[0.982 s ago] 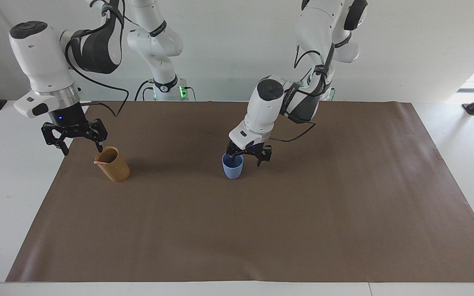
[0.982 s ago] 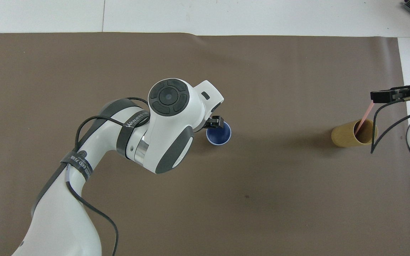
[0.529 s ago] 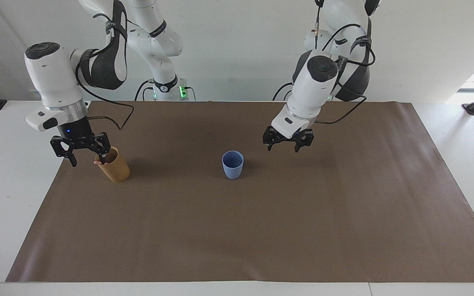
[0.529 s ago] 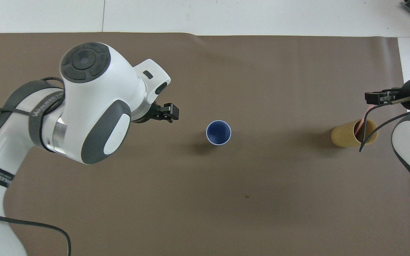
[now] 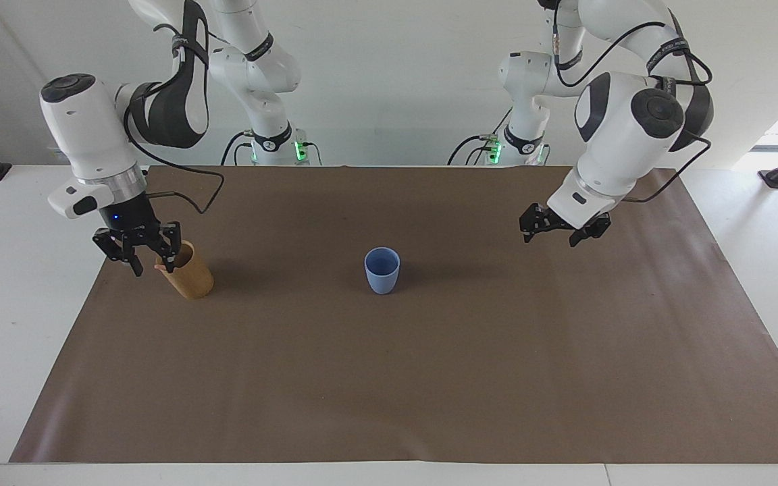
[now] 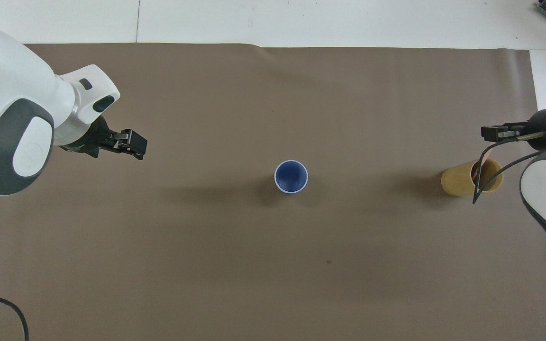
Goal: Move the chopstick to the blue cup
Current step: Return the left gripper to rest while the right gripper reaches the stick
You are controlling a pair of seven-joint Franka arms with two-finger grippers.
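Task barely begun. Chopstick (image 6: 481, 164), thin pale-pink stick, sits in the tan cup (image 5: 188, 275) near the tabletop's edge at the right arm's end; only its tip shows above the rim. Blue cup (image 5: 382, 270) stands upright mid-tabletop, looks empty from overhead, well apart from the tan one.

Right gripper (image 5: 148, 256) is down at the tan cup's rim, fingers around the stick's tip; can't tell if they have clamped it or just bracket it. Left gripper (image 5: 558, 231) hangs over bare mat toward the left arm's end, jaws spread wide, holding nothing, moving away from the blue cup.

Left to do, by my read: lift stick, carry across, drop in blue cup.

Blue cup is smooth, tapered, no handle. Tan cup is taller, wood-look, cylindrical, upright. Brown mat (image 5: 429, 378) is matte, flat.
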